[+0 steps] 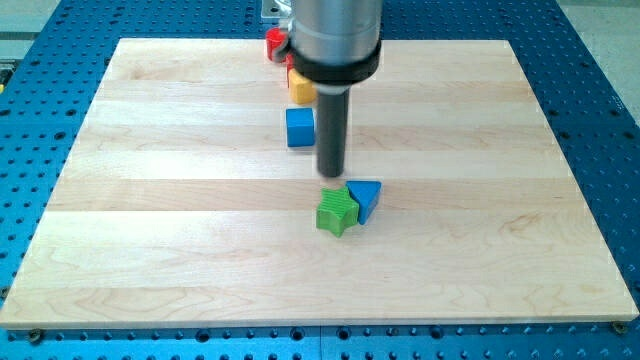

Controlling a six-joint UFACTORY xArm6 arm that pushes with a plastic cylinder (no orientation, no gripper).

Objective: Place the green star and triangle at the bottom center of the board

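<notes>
A green star lies near the board's middle, a little below centre. A blue triangle touches its right side. My tip stands just above the green star, close to its top edge and left of the blue triangle's top. The dark rod rises from there to the grey arm body at the view's top. Whether the tip touches the star, I cannot tell.
A blue cube sits left of the rod. A yellow block and red blocks lie near the top edge, partly hidden by the arm. The wooden board rests on a blue perforated table.
</notes>
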